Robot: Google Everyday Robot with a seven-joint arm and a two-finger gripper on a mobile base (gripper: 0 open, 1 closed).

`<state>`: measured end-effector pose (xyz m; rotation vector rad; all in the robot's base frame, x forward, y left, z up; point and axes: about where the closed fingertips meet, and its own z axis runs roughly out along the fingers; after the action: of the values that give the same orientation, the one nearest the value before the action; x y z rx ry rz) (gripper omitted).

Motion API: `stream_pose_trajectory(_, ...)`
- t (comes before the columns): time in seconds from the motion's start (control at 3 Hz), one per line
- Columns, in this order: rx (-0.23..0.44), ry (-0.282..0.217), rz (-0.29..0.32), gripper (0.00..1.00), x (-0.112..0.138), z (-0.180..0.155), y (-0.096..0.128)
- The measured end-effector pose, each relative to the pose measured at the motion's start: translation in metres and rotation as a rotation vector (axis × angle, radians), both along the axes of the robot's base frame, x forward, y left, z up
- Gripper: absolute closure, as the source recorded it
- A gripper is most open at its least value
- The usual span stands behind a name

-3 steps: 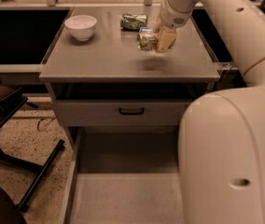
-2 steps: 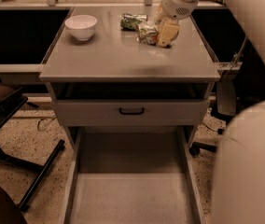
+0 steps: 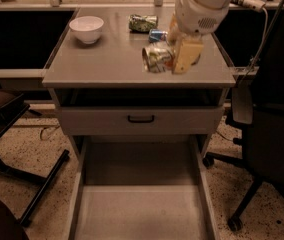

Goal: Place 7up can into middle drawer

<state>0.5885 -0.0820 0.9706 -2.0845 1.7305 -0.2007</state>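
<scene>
We see the tool clenched on the 7up can, which is held sideways over the front right part of the worktop. The middle drawer is pulled out below, well apart from it. Behind are a blue can, a green can and a bowl.

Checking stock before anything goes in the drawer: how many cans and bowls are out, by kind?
Cans: 3: 7up can held in the pincer over the cabinet top, blue can, dark green can.
Bowls: 1: white bowl.
Total: 4.
</scene>
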Motion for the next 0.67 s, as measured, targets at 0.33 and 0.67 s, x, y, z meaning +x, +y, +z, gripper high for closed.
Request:
stream_pose_trajectory(0.33,-0.032,0.089,0.039,1.0,-0.057,-0.034,0.005)
stream_pose_trajectory(0.67,-0.04,0.099,0.079,1.0,-0.073,-0.084,0.022)
